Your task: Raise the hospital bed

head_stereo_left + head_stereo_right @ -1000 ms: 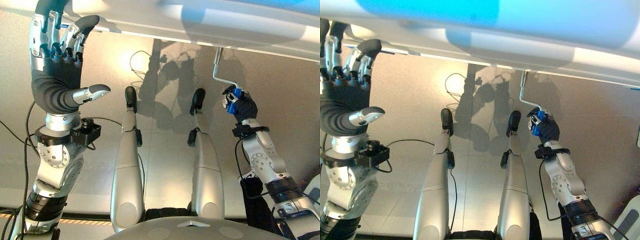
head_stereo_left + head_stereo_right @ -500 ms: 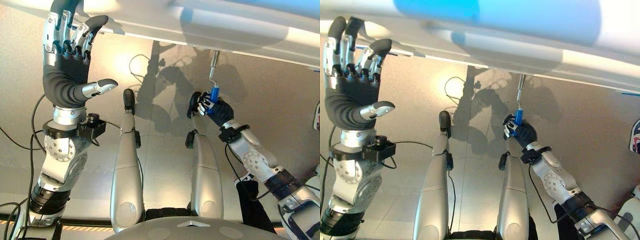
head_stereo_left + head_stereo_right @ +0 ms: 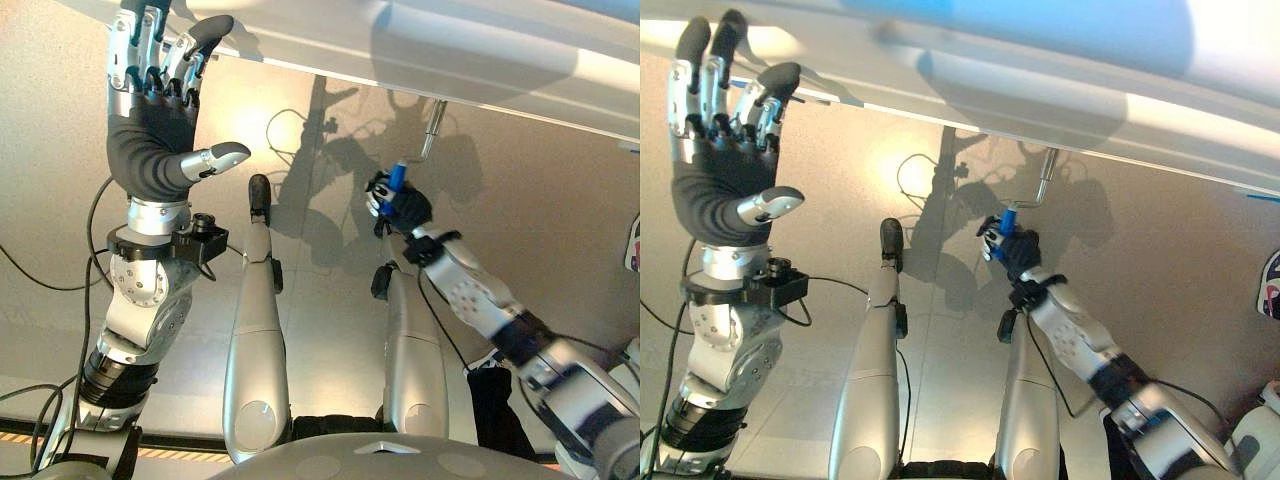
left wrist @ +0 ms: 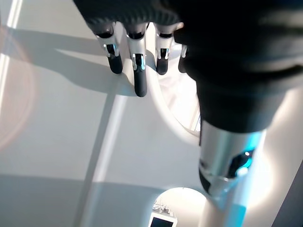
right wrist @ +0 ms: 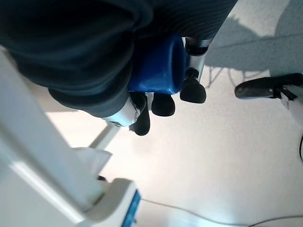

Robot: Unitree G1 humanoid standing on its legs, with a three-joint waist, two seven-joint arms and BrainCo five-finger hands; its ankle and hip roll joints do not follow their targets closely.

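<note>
Right hand [image 3: 398,205] gripping crank handle [image 3: 1007,219] below bed edge [image 3: 420,68].

Down below lies a pale beige glossy floor [image 3: 560,230], with faint tile seams crossing it. A bright patch of glare [image 3: 890,165] sits on it, up towards the far side. At the right edge there's a white rounded object with dark blue and red markings [image 3: 1270,285], cut off by the frame, so what it is can't be told. A short blue mark [image 3: 1258,197] lies on the floor just beyond it. Near the bottom left, a dark strip with orange dashes [image 3: 170,441] runs across the floor.
</note>
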